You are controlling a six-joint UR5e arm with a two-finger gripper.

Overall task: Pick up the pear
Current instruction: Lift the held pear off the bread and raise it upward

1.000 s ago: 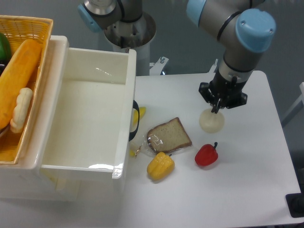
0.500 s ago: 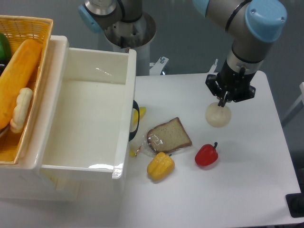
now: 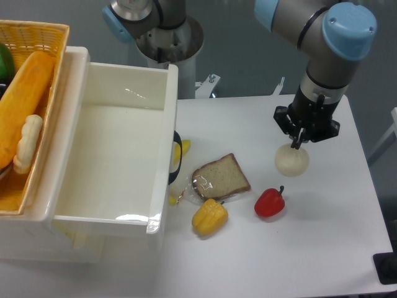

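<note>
1 pear (image 3: 291,161) in hand (image 3: 299,144), shifted right since earlier.

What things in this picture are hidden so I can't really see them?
- Black-and-yellow thing: mostly behind the white bin.
- Basket: cut off by the left edge; the green item is barely showing.

— How is the arm (image 3: 322,46) posed?
— It is reached in from the upper right, with the wrist pointed straight down at the table.
— And the gripper (image 3: 298,144)?
— Its fingertips are drawn close together at the top of the pear (image 3: 291,161), which is pinched between them.
</note>
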